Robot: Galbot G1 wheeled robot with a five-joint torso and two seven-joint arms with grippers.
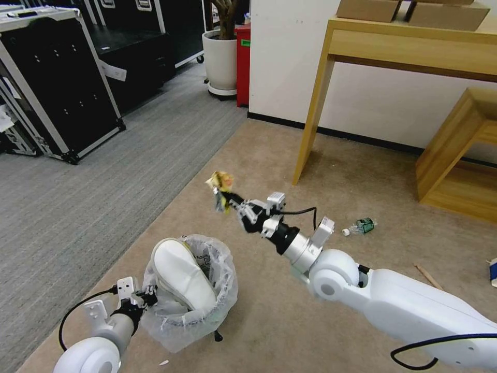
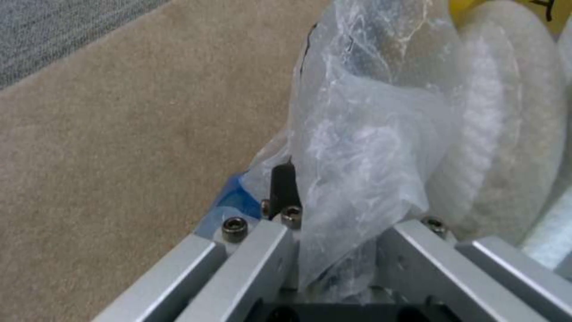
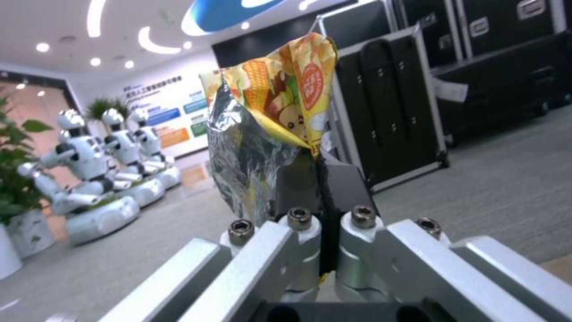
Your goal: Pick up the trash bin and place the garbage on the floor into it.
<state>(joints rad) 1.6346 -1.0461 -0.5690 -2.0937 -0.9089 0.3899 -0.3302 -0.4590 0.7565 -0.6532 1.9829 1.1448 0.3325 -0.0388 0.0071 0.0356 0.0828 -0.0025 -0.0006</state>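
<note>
We hold the trash bin at its rim with our left gripper, fingers closed on the plastic-lined edge, so it hangs low at the near left over the floor. Our right gripper, further out and higher, is pinched shut on one yellow wrapper. We judge this the carry step: next the wrapper must come back over the bin's mouth, then be released. Left on the carpet we count one bottle, one wooden stick and one cup at the right.
</note>
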